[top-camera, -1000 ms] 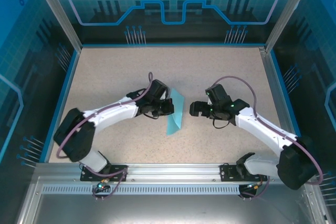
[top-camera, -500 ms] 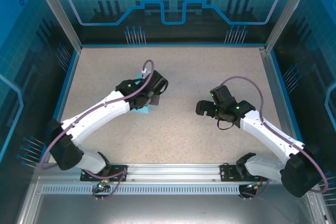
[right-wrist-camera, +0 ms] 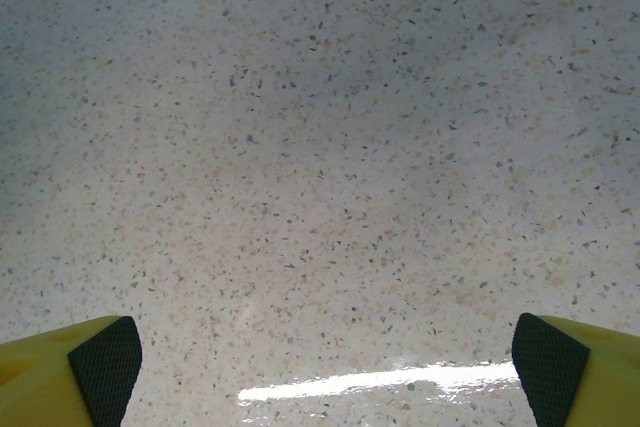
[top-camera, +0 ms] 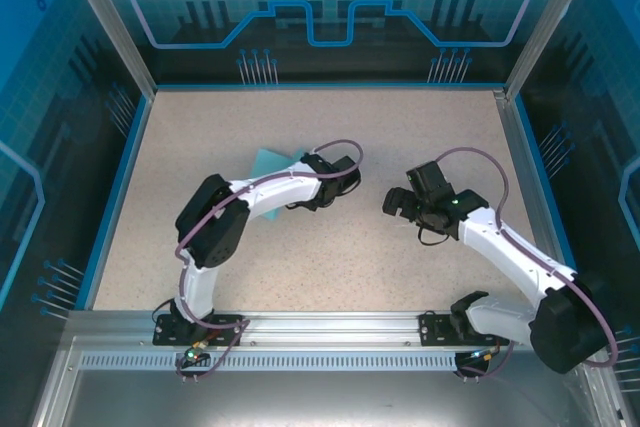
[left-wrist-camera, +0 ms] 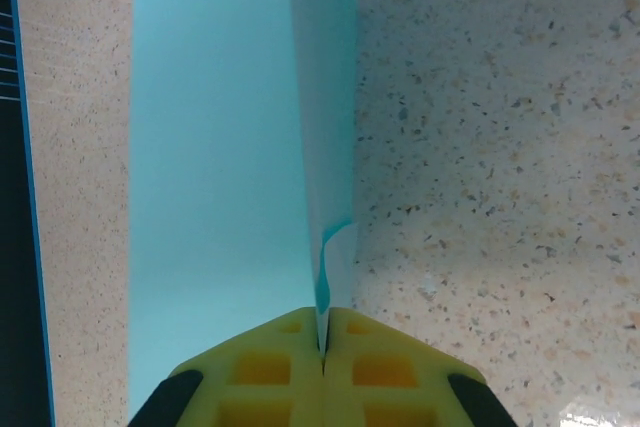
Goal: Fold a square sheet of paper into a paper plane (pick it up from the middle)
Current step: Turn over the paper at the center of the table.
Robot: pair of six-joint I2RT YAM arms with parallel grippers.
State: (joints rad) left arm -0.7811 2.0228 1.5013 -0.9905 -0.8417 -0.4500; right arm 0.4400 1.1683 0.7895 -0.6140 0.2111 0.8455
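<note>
Pinching hard, the left gripper (left-wrist-camera: 322, 342) has its yellow fingers pressed together on the near edge of the square sheet of paper (left-wrist-camera: 215, 147), right where a raised fold runs away from the jaws toward 12 o'clock. To the 9 o'clock side of that fold, the wider part of the light blue sheet looks spread over the speckled table (top-camera: 330, 267). The narrower flap on the 3 o'clock side stands up from the surface and throws a shadow beside it.

From above, the paper peeks out from under the left forearm, at about 10 o'clock from the middle of the table. That arm bends sharply at its elbow and reaches over toward the centre.

The right gripper (right-wrist-camera: 328, 367) sits at about 3 o'clock from the centre, well apart from the sheet. Its fingers are spread wide, with nothing between them but bare tabletop.
</note>
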